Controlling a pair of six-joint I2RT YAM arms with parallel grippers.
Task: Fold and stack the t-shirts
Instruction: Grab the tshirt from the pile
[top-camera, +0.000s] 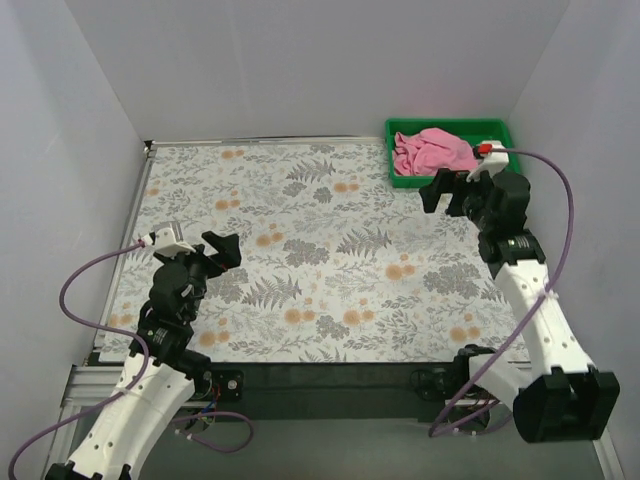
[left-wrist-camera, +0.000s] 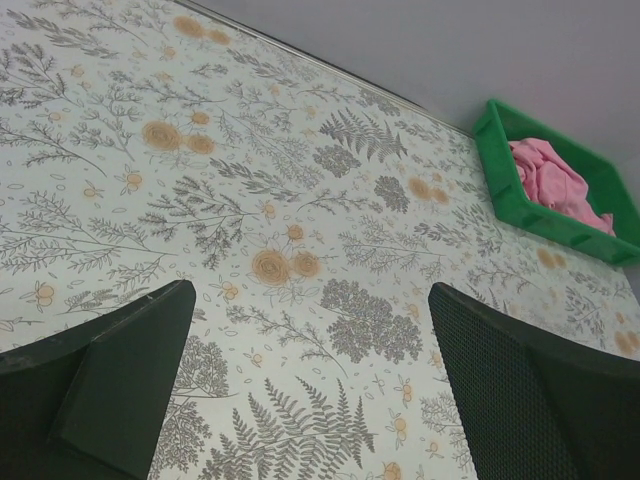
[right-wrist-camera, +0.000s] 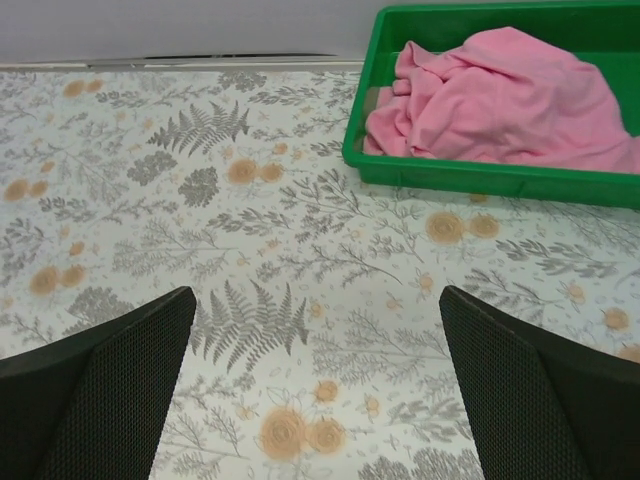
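Right gripper (top-camera: 452, 190) spread wide, empty, near green rectangular plastic tray (top-camera: 500, 128) at far right corner of floral-print table (top-camera: 320, 230), crumpled pink t-shirt (top-camera: 432, 150) inside, left gripper (top-camera: 218, 252) released, near left edge.

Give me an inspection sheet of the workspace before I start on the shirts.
Surface: floral table cover, lying flat.
Job's things: pink t-shirt, crumpled in the green tray at the far right corner, not yet folded.
Clutter: nothing seen.
Grippers: left gripper open and holding nothing, over the near left of the table; right gripper open and holding nothing, just short of the tray.
Cables: purple cables, one looping off each wrist, clear of the shirt.
Surroundings: plain white walls on three sides.
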